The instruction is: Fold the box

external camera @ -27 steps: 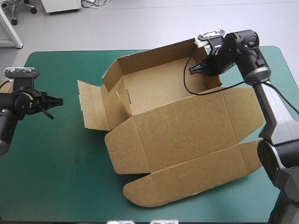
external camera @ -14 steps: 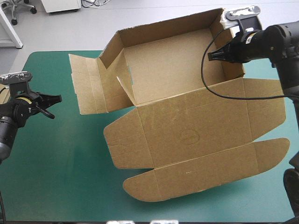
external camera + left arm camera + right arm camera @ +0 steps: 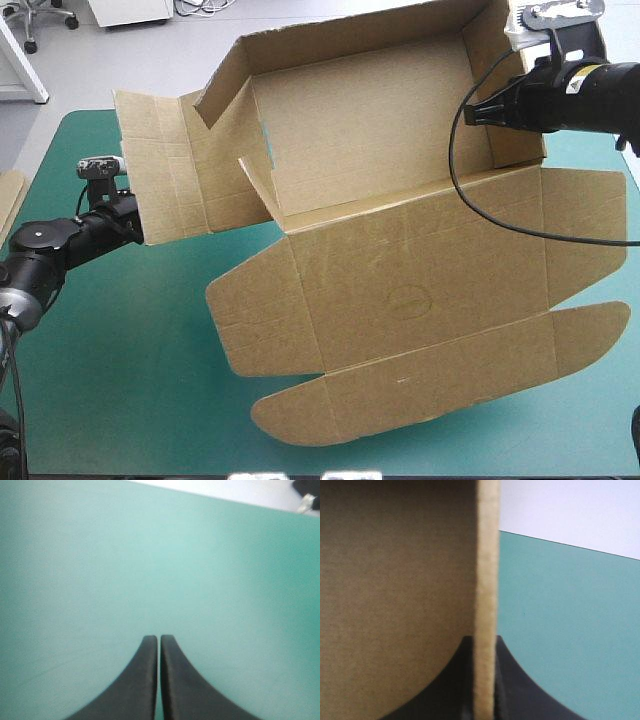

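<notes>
The brown box [image 3: 400, 290] hangs tilted above the teal-green cover, its tray part with raised walls toward the far side and the lid panel flat toward the near side. My right gripper [image 3: 482, 112] is shut on the tray's right wall. In the right wrist view the board's edge [image 3: 486, 580] runs straight between the black fingers of that gripper [image 3: 486, 641]. My left gripper [image 3: 126, 222] sits low at the table's left, its tip at the edge of the box's loose left flap [image 3: 155, 165]. Seen from the left wrist, that gripper [image 3: 159, 638] is shut, with only bare cover ahead.
An edge of more brown board [image 3: 8, 198] shows at the table's left edge. Open teal-green cover [image 3: 120, 380] lies to the near left of the box. The lid's rounded flap [image 3: 420, 385] reaches close to the table's near edge.
My right gripper has lifted the box higher and farther toward the right. My left arm has swung in toward the box's left flap.
</notes>
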You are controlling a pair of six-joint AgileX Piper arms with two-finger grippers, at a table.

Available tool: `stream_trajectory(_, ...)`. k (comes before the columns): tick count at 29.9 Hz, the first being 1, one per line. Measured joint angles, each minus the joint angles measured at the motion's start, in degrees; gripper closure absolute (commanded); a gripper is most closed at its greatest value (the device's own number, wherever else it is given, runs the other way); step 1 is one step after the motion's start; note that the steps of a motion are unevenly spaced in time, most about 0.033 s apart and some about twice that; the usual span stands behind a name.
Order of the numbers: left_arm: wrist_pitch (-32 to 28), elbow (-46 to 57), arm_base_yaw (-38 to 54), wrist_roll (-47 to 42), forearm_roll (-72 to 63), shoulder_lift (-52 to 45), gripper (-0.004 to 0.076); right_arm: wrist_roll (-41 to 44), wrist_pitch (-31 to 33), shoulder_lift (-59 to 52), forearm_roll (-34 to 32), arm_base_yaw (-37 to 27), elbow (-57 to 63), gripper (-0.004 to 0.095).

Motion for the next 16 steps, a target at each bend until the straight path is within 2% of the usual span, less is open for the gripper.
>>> stream_trajectory(5,10.1,0.0,0.0,12.0,-16.6,3.6,0.0710,0.1,0.0,-1.7,0.2,0.0,0.0,0.0927)
stream_trajectory(11,26.9,-0.6,0.0,16.6,-24.8,7.9,0.0710,0.2,0.0,-2.6,0.9,0.0,2.6,0.0927)
stream_trajectory(16,30.0,-1.5,0.0,16.5,-25.7,8.3,0.0710,-0.3,0.0,-2.6,0.2,0.0,7.7,0.0927)
